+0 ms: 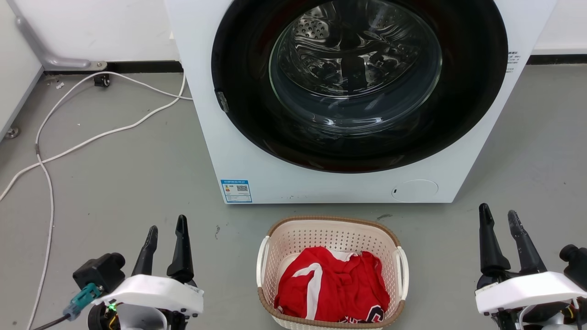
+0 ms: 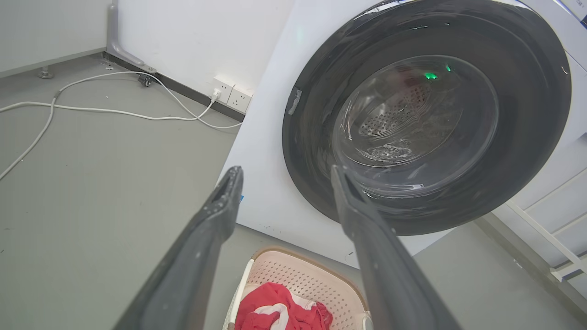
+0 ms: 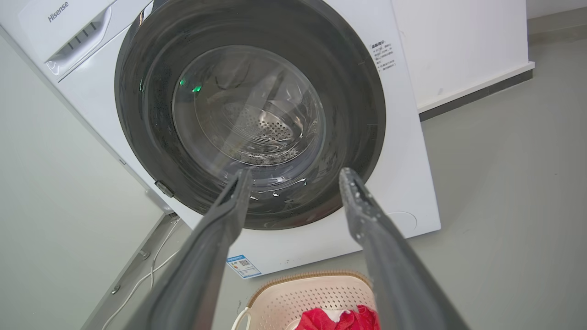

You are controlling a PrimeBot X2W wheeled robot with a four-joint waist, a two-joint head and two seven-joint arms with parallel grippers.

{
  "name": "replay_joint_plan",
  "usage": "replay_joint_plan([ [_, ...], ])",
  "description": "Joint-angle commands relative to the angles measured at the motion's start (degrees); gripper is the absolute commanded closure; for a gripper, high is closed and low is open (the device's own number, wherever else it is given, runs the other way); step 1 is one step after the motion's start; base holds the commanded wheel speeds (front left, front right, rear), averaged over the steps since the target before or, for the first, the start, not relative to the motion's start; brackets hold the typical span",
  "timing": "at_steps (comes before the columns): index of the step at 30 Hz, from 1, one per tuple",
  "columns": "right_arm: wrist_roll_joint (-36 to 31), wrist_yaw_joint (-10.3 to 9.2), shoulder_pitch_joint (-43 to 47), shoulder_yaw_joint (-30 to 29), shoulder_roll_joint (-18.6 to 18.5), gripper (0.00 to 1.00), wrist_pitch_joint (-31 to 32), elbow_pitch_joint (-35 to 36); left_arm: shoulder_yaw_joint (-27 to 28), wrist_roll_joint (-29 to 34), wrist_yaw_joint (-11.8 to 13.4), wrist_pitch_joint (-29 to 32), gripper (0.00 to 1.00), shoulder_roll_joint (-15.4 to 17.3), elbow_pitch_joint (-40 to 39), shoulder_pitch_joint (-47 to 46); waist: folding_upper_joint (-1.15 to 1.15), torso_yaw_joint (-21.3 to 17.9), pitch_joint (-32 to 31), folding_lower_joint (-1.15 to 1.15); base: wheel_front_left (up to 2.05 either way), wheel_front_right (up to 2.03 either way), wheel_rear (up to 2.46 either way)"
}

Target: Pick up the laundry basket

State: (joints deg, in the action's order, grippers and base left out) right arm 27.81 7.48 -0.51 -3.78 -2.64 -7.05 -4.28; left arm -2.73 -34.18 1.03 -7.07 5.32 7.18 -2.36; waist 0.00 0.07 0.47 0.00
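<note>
The laundry basket (image 1: 293, 238) is cream-white and perforated with a brown woven rim and white loop handles on both sides. It stands on the grey floor just in front of the washer, holding a red and white garment (image 1: 330, 284). My left gripper (image 1: 167, 224) hangs open to the basket's left, well apart from it. On the other side my right gripper (image 1: 500, 213) is open too, equally far from it. Both wrist views catch the basket (image 2: 316, 279) (image 3: 293, 293) low between open fingers, below the left gripper (image 2: 286, 172) and the right gripper (image 3: 296, 174).
A white front-loading washing machine (image 1: 238, 151) with its dark round door stands right behind the basket. White cables (image 1: 73, 146) trail over the floor at the left toward wall sockets (image 2: 231, 91). A grey metal bracket (image 1: 55, 59) sits at the back left wall.
</note>
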Motion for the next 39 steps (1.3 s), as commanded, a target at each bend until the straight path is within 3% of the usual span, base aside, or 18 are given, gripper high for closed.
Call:
replay_joint_plan([
  [1, -1.74, 0.02, 0.17, 0.03, -0.24, 0.0, -0.52, 1.0, -0.22, 1.62, 0.23, -0.5, 0.0, 0.47, -0.65, 0.15, 0.0, 0.01, -0.01, 0.0, 0.0, 0.0, 0.0],
  [39, -23.98, 0.01, 2.89, 0.21, -0.32, 0.0, -5.8, 3.33, -2.17, 23.02, 3.45, -5.67, 0.0, 0.71, 0.17, 2.71, 0.0, 0.1, -0.24, 0.0, 0.0, 0.0, 0.0],
])
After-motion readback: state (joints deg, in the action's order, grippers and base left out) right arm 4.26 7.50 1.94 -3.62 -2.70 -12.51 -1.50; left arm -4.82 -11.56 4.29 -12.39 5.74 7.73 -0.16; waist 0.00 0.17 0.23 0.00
